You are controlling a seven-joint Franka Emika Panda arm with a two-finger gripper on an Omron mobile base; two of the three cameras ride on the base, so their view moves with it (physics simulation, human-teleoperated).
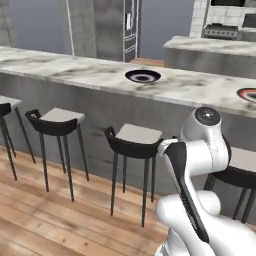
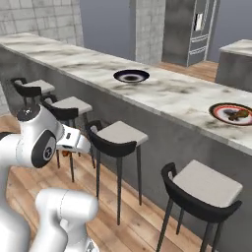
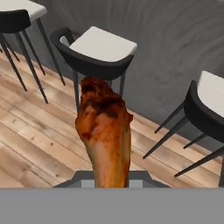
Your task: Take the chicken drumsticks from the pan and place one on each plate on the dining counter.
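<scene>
My fingers pinch a chicken drumstick [image 3: 105, 135], which rises from between them, low in front of the stools [image 3: 98, 50]. I should lift it well above the dining counter [image 2: 162, 93] edge, then lower it slowly onto the empty plate [image 2: 131, 76]; the other plate [image 2: 231, 113] seems served.

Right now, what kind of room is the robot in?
Most likely a home kitchen with a dining bar: a long white-grey marble counter with black stools with pale seats beneath, round dark-rimmed plates on top, and a steel fridge behind.
</scene>
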